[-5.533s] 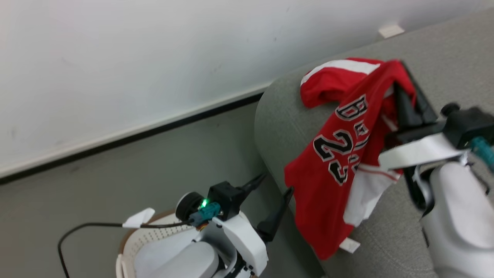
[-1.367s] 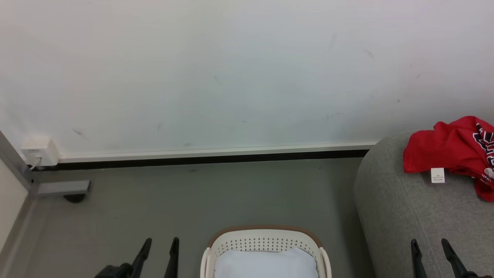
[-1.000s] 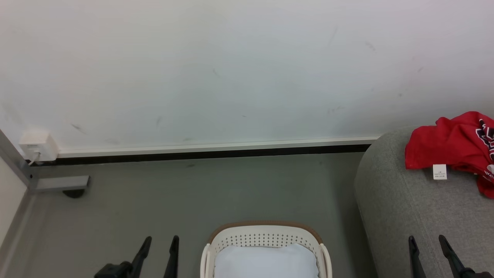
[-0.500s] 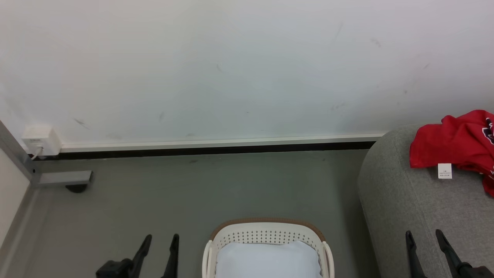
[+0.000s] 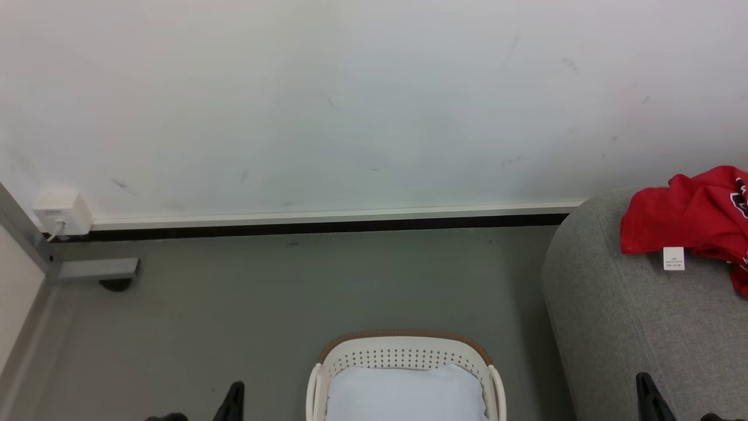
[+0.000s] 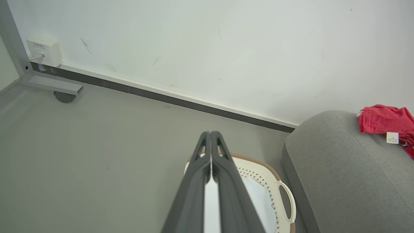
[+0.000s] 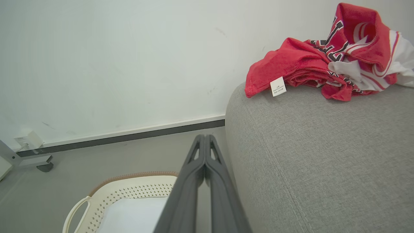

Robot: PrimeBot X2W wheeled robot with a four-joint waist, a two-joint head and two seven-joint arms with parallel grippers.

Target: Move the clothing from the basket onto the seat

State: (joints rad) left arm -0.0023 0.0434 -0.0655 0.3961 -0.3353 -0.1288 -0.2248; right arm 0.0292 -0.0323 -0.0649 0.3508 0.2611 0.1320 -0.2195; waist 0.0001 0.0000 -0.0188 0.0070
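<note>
Head view has the left gripper point(image 5: 235, 404) and right gripper point(image 5: 648, 399) sunk to its bottom edge since half a second ago, with one dark tip each where two spread fingers stood. Your wrist views settle the grip: both pairs are pressed together with nothing between them.

The clothing point(image 7: 310, 61) lies on the seat point(image 7: 323, 155), up and right of the right tips and well apart from them. The basket point(image 7: 136, 189), below-left of those tips, holds just the pale pad point(image 7: 136, 213) — so I'd judge the move finished and the arms retiring.

The right wrist view gives you the whole heap, white patches and lettering included — the head view cuts it at the right edge.
</note>
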